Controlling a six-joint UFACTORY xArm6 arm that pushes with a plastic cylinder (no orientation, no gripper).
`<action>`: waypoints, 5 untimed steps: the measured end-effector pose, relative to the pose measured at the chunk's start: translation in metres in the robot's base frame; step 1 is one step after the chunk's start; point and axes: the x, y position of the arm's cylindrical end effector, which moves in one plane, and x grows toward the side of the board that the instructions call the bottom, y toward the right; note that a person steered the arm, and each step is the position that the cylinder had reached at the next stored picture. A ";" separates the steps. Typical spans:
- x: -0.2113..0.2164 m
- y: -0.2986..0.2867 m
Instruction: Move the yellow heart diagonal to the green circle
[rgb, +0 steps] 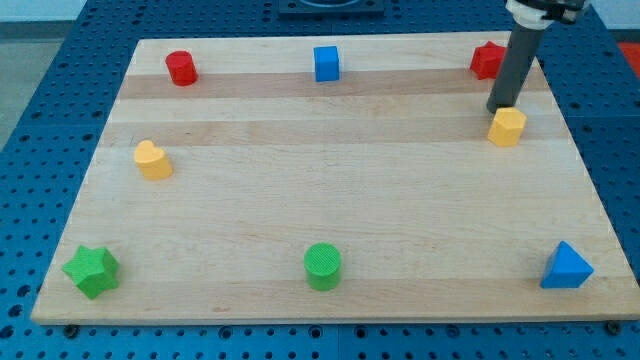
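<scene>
The yellow heart (152, 160) lies on the wooden board (330, 190) at the view's left, about mid-height. The green circle (322, 266) stands near the bottom edge at the centre, down and to the right of the heart. My tip (500, 108) is at the upper right, far from both. It sits just above the top edge of a yellow hexagon (507, 127), touching it or nearly so. The dark rod rises from the tip to the view's top.
A red cylinder (181, 68) is at top left and a blue cube (326, 63) at top centre. A red star (486, 60) at top right is partly hidden by the rod. A green star (92, 271) is at bottom left and a blue triangle (566, 267) at bottom right.
</scene>
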 end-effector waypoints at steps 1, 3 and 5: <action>0.014 0.000; 0.018 -0.014; 0.052 -0.119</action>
